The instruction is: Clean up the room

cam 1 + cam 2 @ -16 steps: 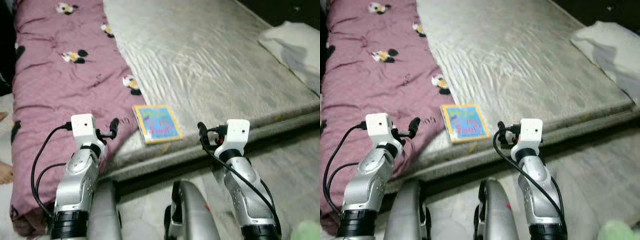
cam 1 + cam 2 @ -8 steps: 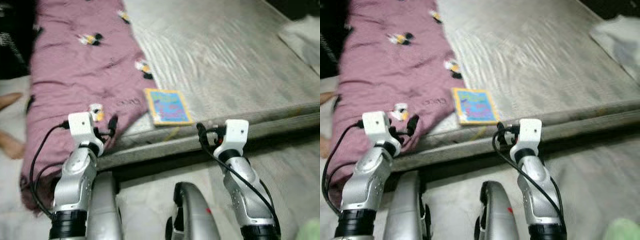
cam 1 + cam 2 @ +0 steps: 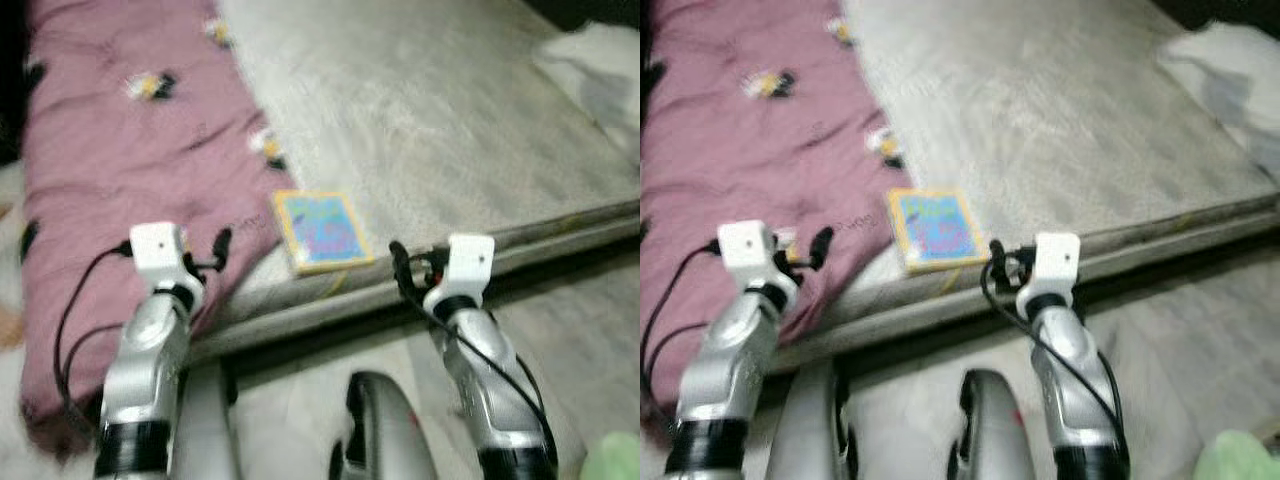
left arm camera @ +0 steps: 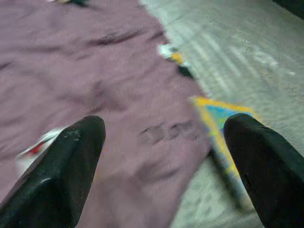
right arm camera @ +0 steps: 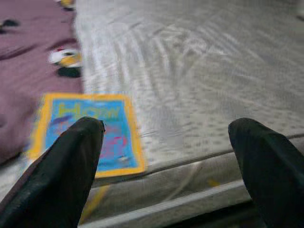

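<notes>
a mauve quilt (image 3: 120, 190) is covering the mattress's (image 3: 440, 130) left side; the left gripper (image 4: 166, 166) is hovering over it, spread and empty. a thin picture book (image 3: 320, 232) is lying flat at the near edge; likely light and bendy, best pinched by its overhanging edge. the right gripper (image 5: 166, 166) is hovering wide apart, holding nothing.

Book (image 5: 90, 133) cover: yellow-green and pink lettering, too blurred to read. No other text legible.

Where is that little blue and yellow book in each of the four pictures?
Left eye view: book at the mattress's near edge, between the two arms.
Right eye view: same spot, beside the purple blanket.
Left wrist view: its yellow border sticks out past the blanket's edge, by one black finger.
Right wrist view: flat on the mattress, partly behind one finger.
Shared landmark: the blanket's edge beside the book.
</notes>
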{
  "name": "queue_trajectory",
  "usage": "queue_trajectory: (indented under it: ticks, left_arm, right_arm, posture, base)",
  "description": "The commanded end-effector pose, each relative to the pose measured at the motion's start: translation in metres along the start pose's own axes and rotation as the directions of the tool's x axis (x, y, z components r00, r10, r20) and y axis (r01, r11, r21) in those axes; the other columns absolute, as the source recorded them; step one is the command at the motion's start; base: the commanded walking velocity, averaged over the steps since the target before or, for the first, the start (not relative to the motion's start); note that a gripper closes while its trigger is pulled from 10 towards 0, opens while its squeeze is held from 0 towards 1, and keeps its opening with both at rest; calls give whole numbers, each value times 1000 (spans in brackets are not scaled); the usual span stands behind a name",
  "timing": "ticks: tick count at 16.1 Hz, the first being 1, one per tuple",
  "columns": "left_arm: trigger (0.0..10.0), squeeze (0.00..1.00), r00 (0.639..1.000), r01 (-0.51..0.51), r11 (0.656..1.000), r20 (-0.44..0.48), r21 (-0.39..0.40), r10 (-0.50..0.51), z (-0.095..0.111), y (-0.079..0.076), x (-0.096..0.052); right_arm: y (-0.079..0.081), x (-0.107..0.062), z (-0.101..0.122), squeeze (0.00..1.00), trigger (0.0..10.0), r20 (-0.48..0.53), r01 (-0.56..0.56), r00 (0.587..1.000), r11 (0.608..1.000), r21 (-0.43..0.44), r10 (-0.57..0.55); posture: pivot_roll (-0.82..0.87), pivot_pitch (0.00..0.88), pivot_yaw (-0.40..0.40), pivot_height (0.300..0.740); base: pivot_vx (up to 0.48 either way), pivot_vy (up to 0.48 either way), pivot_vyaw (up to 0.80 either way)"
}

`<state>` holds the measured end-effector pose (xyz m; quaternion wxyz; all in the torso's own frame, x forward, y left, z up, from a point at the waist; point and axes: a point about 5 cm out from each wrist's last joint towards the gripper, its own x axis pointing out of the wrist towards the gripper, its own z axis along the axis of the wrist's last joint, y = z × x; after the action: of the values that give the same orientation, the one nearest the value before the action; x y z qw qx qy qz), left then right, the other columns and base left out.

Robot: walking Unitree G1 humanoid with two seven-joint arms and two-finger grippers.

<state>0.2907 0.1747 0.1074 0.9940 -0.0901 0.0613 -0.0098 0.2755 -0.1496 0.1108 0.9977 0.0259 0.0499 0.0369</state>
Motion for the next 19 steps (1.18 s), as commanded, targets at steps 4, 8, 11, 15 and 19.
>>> queue_trajectory:
  ticks: [4, 8, 11, 15, 19]
  left_arm:
    - [10000, 0, 999, 51, 999, -2, -14, -52, -2, -15, 2]
    - [10000, 0, 999, 51, 999, -2, -14, -52, -2, -15, 2]
    - [10000, 0, 982, 95, 992, -153, -89, -108, -21, -27, 10]
    - [10000, 0, 974, 91, 990, -199, -103, -110, -27, -30, 18]
    - [10000, 0, 968, 74, 985, -226, -153, -108, -31, -29, 28]
  right_arm:
    - [-11, -3, 1, 0, 10000, -1, 32, 999, 999, -21, -33]
    - [-11, -3, 1, 0, 10000, -1, 32, 999, 999, -21, -33]
    - [-10, -7, 0, 0, 10000, -9, 22, 1000, 999, -27, -22]
    - [-11, -12, -1, 0, 10000, -10, 24, 1000, 999, -32, -25]
    - [-15, -19, -1, 0, 10000, -19, 31, 999, 999, -45, -31]
  posture:
    - [-44, 140, -98, 579]
    - [-44, 140, -98, 579]
    - [-56, 149, -98, 575]
    - [-74, 159, -93, 525]
    - [-105, 179, -98, 515]
  base:
    - [170, 0, 0]
    - [0, 0, 0]
    - [0, 0, 0]
    - [0, 0, 0]
    - [0, 0, 0]
